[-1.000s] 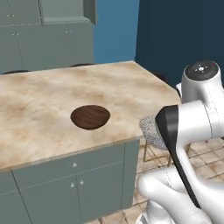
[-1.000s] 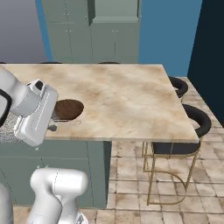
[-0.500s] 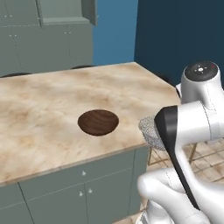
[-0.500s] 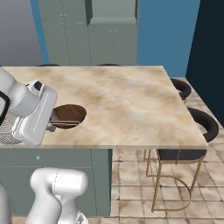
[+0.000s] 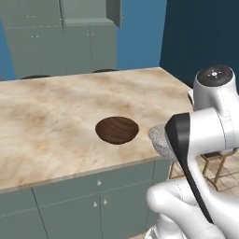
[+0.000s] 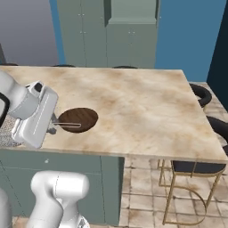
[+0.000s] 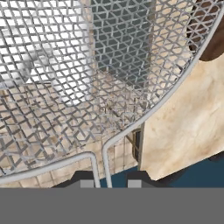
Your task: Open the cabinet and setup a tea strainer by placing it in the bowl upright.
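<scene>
The dark brown bowl [image 5: 116, 130] [image 6: 79, 119] sits on the marble counter, near its front edge. The silver mesh tea strainer [image 5: 159, 139] [image 6: 6, 134] hangs off the counter's front edge, right of the bowl in the left base view, and is partly hidden by my arm. My gripper [image 7: 109, 181] is shut on the strainer's wire handle, and the mesh basket [image 7: 87, 74] spreads wide just ahead of the fingers. A dark edge of the bowl [image 7: 206, 30] shows at the top right of the hand view. The grey-green cabinet [image 5: 87, 13] [image 6: 132, 11] hangs on the far wall.
The beige marble counter [image 5: 46, 116] [image 6: 142, 107] is an island with grey-green drawer fronts [image 5: 93, 186] below. Two black bar stools [image 6: 201, 94] with gold legs stand at its right side. Tall grey-green cupboards [image 6: 84, 35] line the back wall.
Both base views have shifted, so the camera has moved with the base; the bowl now lies closer to my arm. The arm's pose and its hold on the strainer are unchanged.
</scene>
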Controlling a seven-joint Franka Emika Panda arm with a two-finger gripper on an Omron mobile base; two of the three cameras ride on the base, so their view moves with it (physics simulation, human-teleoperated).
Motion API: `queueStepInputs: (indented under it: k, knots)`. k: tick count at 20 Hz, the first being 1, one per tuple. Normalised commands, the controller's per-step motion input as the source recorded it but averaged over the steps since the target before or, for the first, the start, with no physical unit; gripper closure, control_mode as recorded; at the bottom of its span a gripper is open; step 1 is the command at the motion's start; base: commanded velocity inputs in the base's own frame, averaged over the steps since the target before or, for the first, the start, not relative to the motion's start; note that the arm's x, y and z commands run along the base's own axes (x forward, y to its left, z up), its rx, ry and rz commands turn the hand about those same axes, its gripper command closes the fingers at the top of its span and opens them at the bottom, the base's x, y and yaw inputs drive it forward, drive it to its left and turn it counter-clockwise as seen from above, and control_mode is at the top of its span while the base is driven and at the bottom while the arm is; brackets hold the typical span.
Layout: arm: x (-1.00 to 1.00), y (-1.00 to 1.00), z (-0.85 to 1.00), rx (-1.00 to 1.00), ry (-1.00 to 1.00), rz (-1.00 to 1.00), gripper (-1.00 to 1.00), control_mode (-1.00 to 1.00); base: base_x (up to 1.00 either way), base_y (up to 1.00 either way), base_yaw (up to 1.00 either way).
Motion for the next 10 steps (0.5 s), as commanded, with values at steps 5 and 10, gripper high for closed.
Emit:
queueStepInputs:
  k: [5,10]
  knots:
    - [0.00,0.00,0.00,0.00,0.00,0.00,1.00,1.00,0.60,0.14,0.09]
    - [0.00,0.00,0.00,0.00,0.00,0.00,1.00,1.00,0.41,0.17,0.04]
